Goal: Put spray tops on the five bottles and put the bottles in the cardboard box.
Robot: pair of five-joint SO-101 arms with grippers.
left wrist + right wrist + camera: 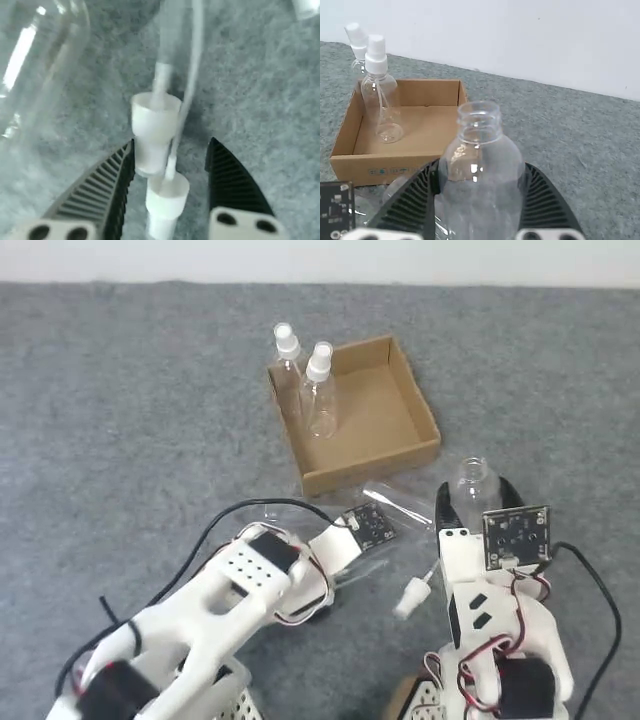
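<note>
- The left gripper (171, 144) had its jaws apart, gripping nothing. Two spray tops lay on the grey carpet (130, 410) in the gap between them.
- The nearer spray top (167, 192) lay close in between the jaws. The farther spray top (155, 125) lay just ahead of it, about level with the jaw tips and closer to one jaw than to the other.
- Both lay lengthwise along the line of the gripper's reach, heads toward the wrist and thin tubes pointing away. Closing the jaws would therefore squeeze a top across its width, which I judged the right approach for a pick.
- A clear lying bottle (35, 60) rested on its side beyond the left jaws and off to one side.
- The right gripper (481, 170) was clamped on an open bottle (480, 150), one jaw on each side of its body. It held the bottle upright with the bare neck facing up.
- A loose spray top (413, 592) lay on the carpet between the two arms, beside the right arm and behind its jaws.
- I judged the left gripper the nearer one for fetching a top, since the right had its jaws full. From the left jaws, the waiting neck stood across toward the right arm and higher up.
- The cardboard box (370, 465) sat ahead of both grippers. Two capped bottles (322, 390) stood upright at its far corner, away from the right gripper.
</note>
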